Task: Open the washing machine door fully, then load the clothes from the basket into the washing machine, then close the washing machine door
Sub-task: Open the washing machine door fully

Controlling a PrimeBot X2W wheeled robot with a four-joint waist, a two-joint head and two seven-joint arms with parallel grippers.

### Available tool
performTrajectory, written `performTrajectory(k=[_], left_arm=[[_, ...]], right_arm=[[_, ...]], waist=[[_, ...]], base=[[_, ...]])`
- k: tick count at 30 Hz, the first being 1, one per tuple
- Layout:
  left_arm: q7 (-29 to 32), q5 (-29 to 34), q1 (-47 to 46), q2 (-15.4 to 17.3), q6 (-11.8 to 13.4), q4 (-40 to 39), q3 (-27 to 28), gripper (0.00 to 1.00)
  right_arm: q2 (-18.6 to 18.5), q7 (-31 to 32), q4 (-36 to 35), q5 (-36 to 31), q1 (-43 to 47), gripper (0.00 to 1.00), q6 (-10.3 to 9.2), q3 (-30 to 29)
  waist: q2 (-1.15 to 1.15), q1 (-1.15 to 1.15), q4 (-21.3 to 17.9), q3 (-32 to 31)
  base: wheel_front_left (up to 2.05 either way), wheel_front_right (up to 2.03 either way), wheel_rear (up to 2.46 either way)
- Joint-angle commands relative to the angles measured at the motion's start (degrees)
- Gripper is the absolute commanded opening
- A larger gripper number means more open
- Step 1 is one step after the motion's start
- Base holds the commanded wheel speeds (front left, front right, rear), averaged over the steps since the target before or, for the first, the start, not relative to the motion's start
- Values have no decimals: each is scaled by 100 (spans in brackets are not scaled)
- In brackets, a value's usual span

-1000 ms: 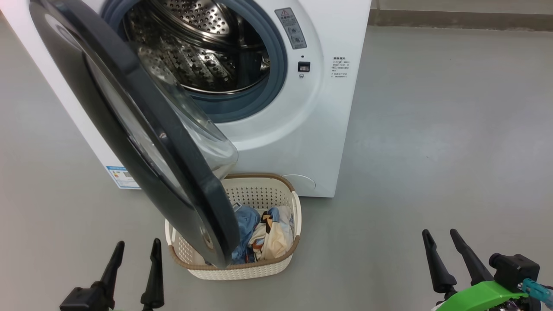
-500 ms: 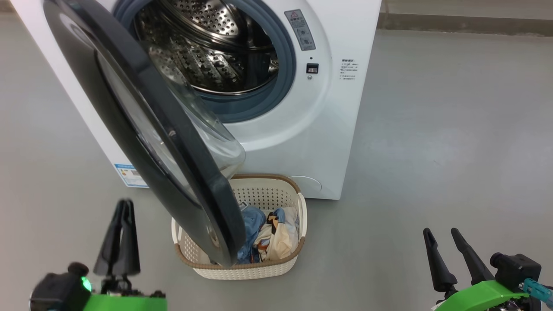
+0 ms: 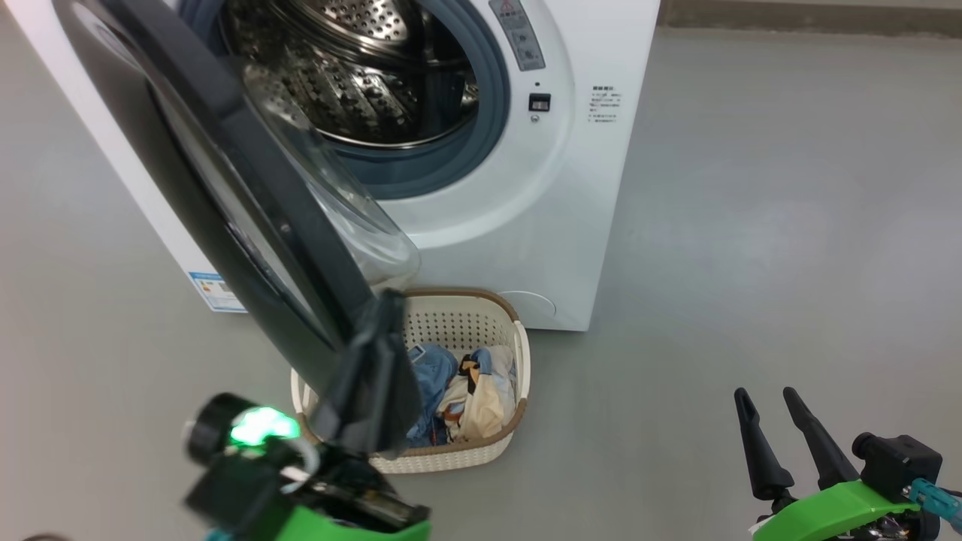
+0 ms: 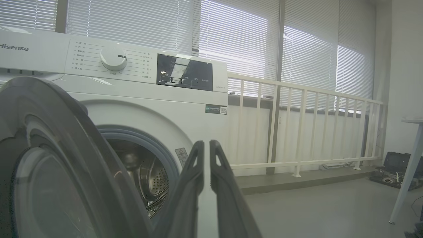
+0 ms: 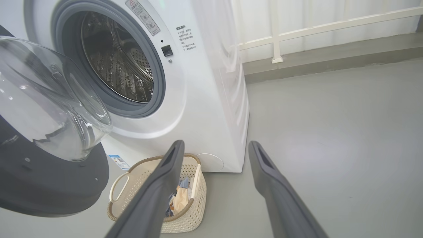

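Grey floor point(image 3: 751, 225) lies below the half-open washing machine door point(image 3: 240, 188), stiff and glossy, likely best pushed at its free rim by the closed left hand point(image 4: 206, 147); right hand point(image 3: 765, 394) gapes.

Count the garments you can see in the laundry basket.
2. A light blue garment lies near the middle of the basket, and a cream printed garment lies just right of it in the head view. More may be hidden beneath them or behind the door.
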Motion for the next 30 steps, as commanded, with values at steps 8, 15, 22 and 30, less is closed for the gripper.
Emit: performTrajectory(k=[8, 15, 22, 30], left_arm=[[68, -593, -454, -46, 4, 784, -667, 0], [5, -971, -612, -62, 9, 1646, -634, 0], [-35, -1122, -833, -68, 98, 2312, -523, 0], [-45, -1186, -946, -71, 144, 2598, -306, 0]], right_arm=[[-70, -70, -154, -102, -252, 100, 32, 95], [-45, -70, -155, -103, -275, 100, 32, 97], [-47, -70, -178, -99, -304, 100, 32, 99], [-77, -70, -216, -122, -310, 100, 32, 72]], waist=[[0, 0, -189, 135], [0, 0, -264, 138], [0, 0, -267, 163], [0, 0, -204, 173]], base=[[0, 0, 0], [0, 0, 0], [0, 0, 0], [0, 0, 0]])
